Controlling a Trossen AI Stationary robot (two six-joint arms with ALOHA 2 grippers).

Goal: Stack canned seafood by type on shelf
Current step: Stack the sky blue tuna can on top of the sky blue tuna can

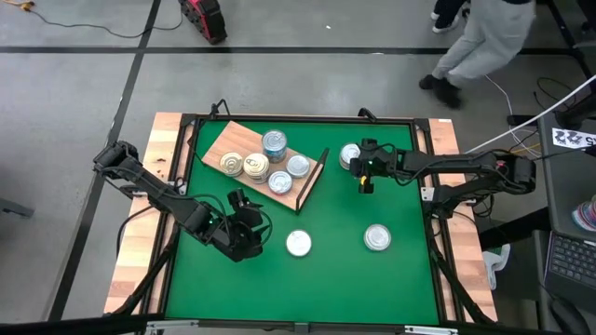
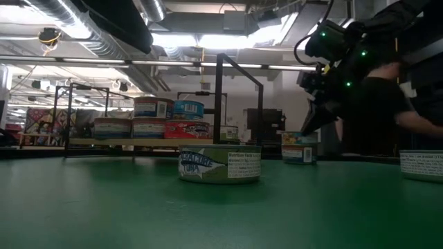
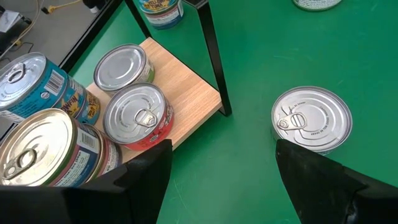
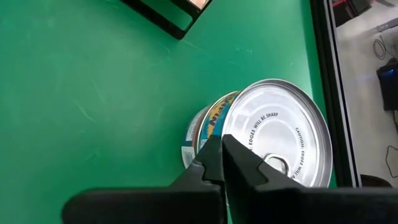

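Your shelf (image 1: pixel 244 140) lies angled on the far left part of the green mat (image 1: pixel 317 270), a light wooden board with its black wire frame end (image 1: pixel 313 179) standing up on the side nearer the mat's centre. On the board you have seven tins (image 1: pixel 264 164) bunched together: a blue-labelled stack of two at the far side, two gold-topped ones (image 1: pixel 244 166) next to each other, one of them on top of another tin, and two silver-topped ones (image 1: pixel 289 174) close to the wire end. In the left wrist view the red-sided tin (image 3: pixel 138 116) sits by the board's edge, a short way from the frame. Four more tins are off the shelf. One with a pale top (image 1: pixel 298 244) stands alone on the mat near the middle, a short way from your left gripper (image 1: pixel 250 226), whose fingers (image 3: pixel 323 180) are spread wide with nothing between them; that tin (image 3: pixel 311 118) shows just beyond one fingertip. A second loose tin (image 1: pixel 377 237) rests farther right on the open mat. The other two sit stacked at the far side, right of the shelf's wire end, and your right gripper (image 1: pixel 365 177) hangs just beside them. In the right wrist view its fingers (image 4: pixel 217 162) are pressed together, tips meeting over the silver lid (image 4: pixel 280 134) of the upper, blue-and-yellow labelled tin, gripping nothing. A person (image 1: pixel 480 37) walks on the floor beyond the table.
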